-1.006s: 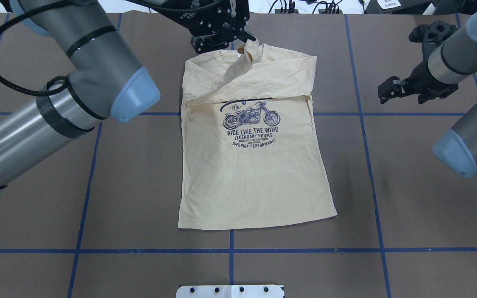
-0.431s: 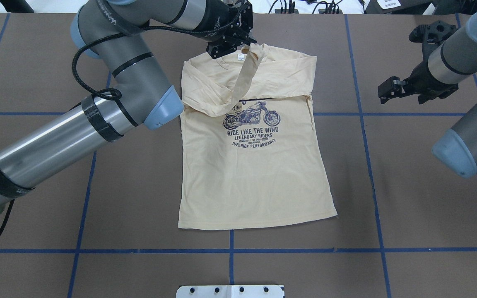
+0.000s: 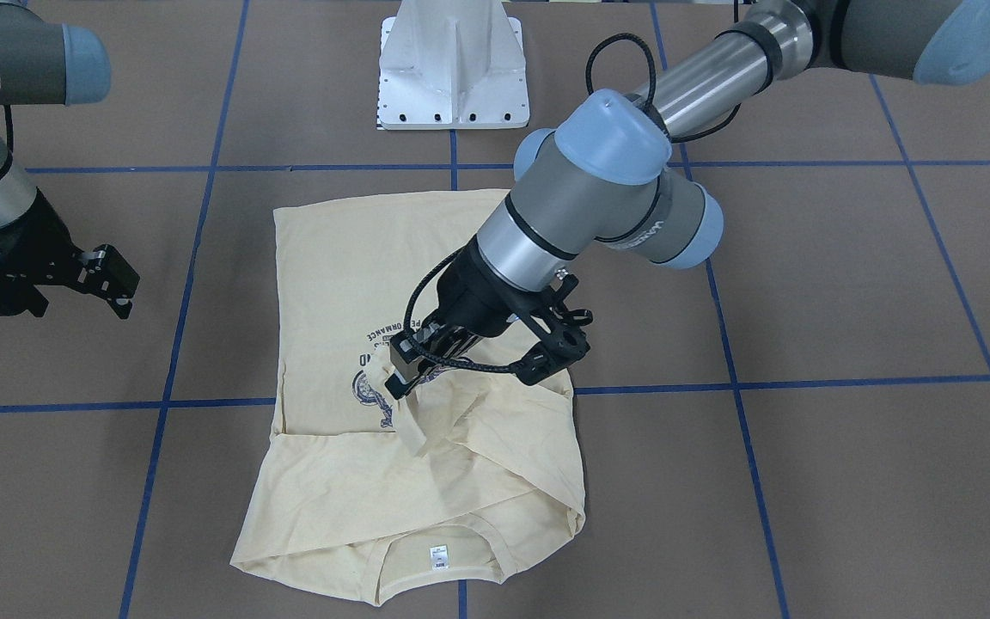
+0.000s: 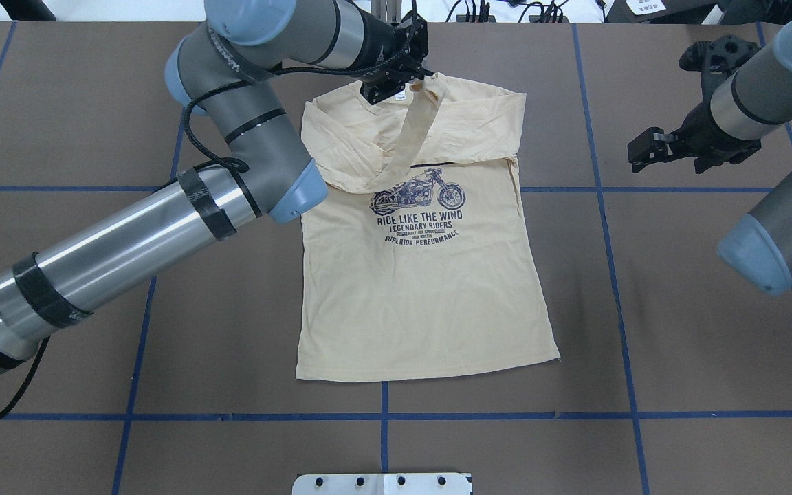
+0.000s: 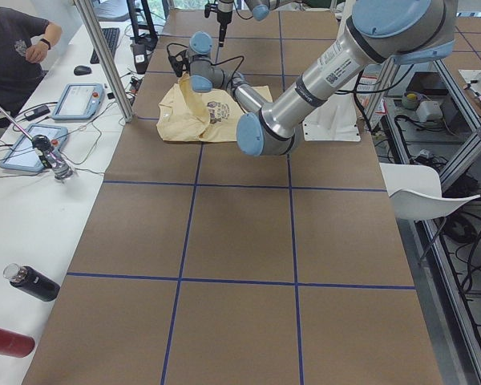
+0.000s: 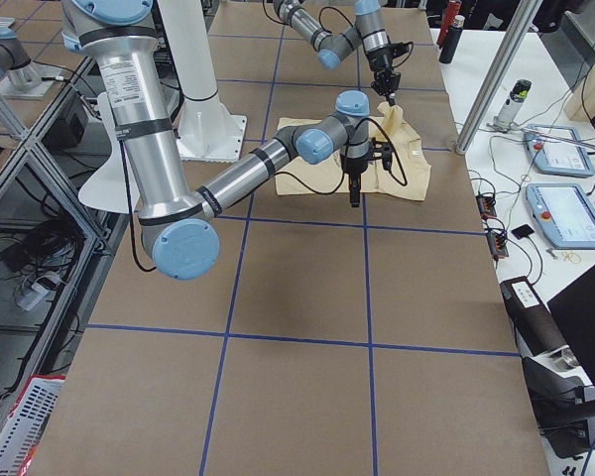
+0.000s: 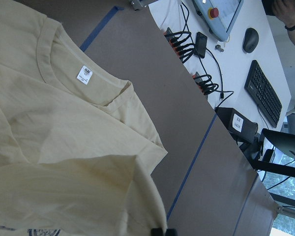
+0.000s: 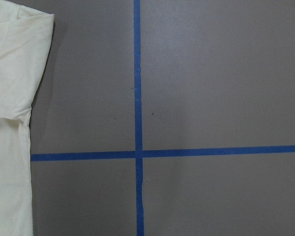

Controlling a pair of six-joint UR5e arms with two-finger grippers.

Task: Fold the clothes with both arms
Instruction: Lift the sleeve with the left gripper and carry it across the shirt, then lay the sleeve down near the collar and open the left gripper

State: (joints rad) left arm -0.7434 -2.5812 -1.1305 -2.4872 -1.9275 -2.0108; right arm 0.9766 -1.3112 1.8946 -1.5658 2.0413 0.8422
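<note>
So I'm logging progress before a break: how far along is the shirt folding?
Early. Done: the T-shirt lies flat, print up, one sleeve folded in across it. In hand: the left gripper is shut on the other sleeve, lifted near the collar; the right gripper hangs open beside the cloth. Left: laying that sleeve down and folding the body; its hem lies flat.

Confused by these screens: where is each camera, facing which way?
Front-facing: across table, facing robot; left gripper holds T-shirt.
Overhead: behind robot, looking down; left arm, right arm, same T-shirt.
Exterior left: table end; left arm nearest.
Exterior right: opposite end; right arm nearest.
Left wrist: sees neck label.
Right wrist: sees table, T-shirt edge.
</note>
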